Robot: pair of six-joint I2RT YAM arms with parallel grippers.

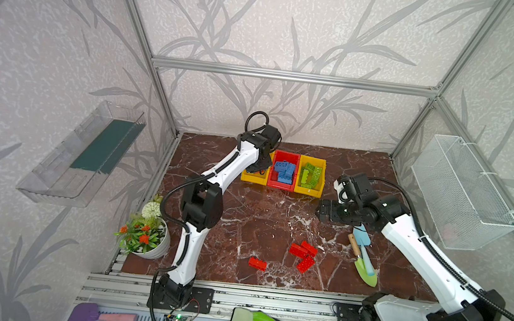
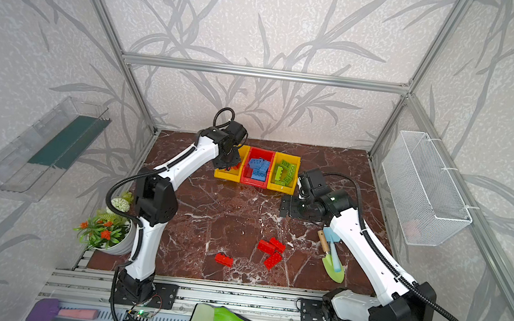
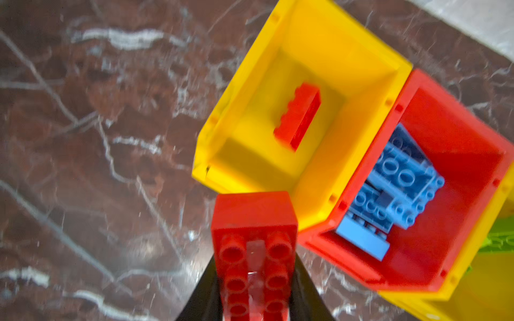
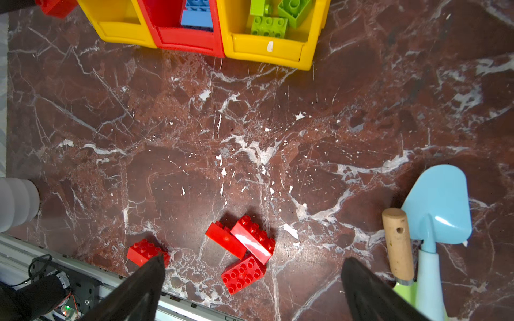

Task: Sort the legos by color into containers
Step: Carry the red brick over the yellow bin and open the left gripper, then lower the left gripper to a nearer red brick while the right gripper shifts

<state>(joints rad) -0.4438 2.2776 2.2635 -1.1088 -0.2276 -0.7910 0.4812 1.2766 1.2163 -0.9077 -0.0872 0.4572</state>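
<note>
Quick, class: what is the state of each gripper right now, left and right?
Left gripper: closed, holding a red studded plastic brick.
Right gripper: open, holding nothing.

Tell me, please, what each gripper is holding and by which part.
The left gripper holds a red lego by its two long side faces, near one end. The right gripper is open and holds nothing.

The left arm [image 1: 189,252], at frame left in both top views, and the right arm [image 1: 419,252], at frame right, share glossy white shells with dark screws, black joint housings, black ribbed cable conduits [image 1: 163,203] and, on the left gripper [image 3: 254,266] and right gripper [image 4: 252,258], black tapered fingers [image 4: 141,289].
</note>
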